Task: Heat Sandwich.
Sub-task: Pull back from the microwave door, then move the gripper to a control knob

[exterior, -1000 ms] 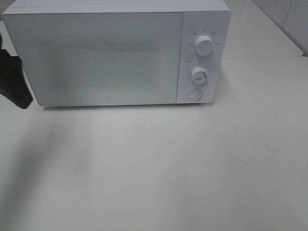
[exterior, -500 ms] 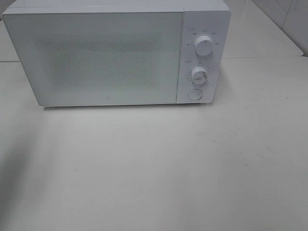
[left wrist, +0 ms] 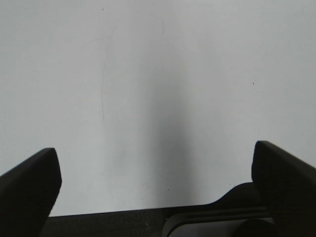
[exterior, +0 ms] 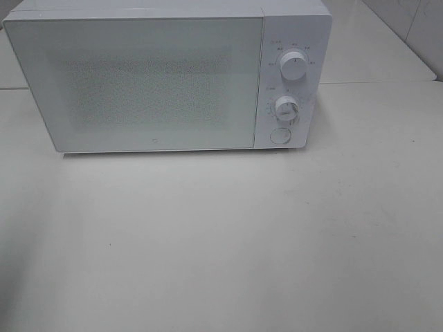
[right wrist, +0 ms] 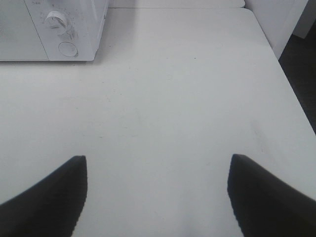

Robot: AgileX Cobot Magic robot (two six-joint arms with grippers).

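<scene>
A white microwave [exterior: 166, 76] stands at the back of the table with its door shut; its corner with knob and button also shows in the right wrist view [right wrist: 59, 29]. The sandwich is out of view. Neither gripper appears in the exterior high view. My left gripper [left wrist: 155, 173] is open over bare white tabletop, with nothing between its dark fingers [left wrist: 29, 187]. Over the table to the right of the microwave, my right gripper [right wrist: 157, 187] is open and holds nothing.
The microwave panel carries two round knobs [exterior: 293, 67] and a round button [exterior: 279, 135]. The white table [exterior: 221, 242] spreads in front of it. In the right wrist view the table's edge [right wrist: 289, 84] drops to a dark floor.
A dark arm part at the left edge of the exterior high view, beside the microwave, has withdrawn out of the picture. The microwave has not moved.
</scene>
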